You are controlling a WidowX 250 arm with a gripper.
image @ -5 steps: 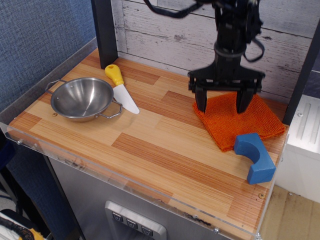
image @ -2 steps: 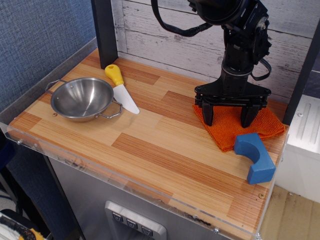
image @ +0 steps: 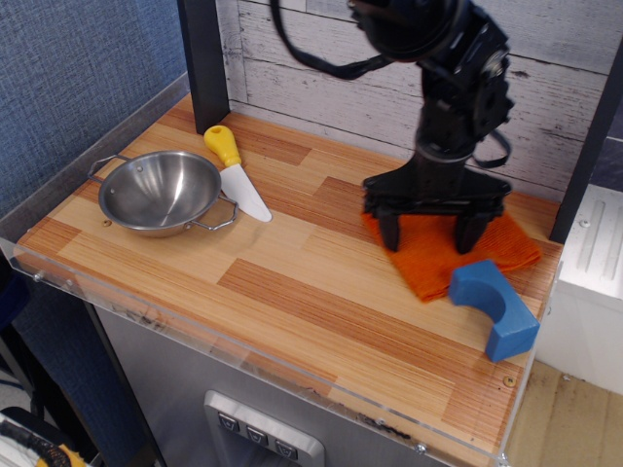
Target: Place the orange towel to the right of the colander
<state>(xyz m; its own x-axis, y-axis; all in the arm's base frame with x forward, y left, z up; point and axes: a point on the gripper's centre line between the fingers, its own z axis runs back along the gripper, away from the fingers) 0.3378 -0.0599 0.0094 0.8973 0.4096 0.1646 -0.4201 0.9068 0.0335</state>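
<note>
The orange towel [image: 435,261] lies flat on the right part of the wooden table, far to the right of the colander [image: 161,191], which stands at the left. My gripper [image: 430,233] is over the towel with its jaws spread wide. Both fingertips [image: 389,233] are down on the cloth, near its left and middle parts. The back part of the towel is hidden behind the gripper. Nothing is pinched between the fingers.
A knife with a yellow handle [image: 235,169] lies just right of the colander. A blue arch block [image: 494,306] rests at the towel's front right edge. A black post [image: 202,58] stands at the back left. A white box [image: 596,255] sits past the table's right edge.
My gripper came down onto the towel and moved a little left. The towel slid slightly left with it, and the blue block shifted a little too.
</note>
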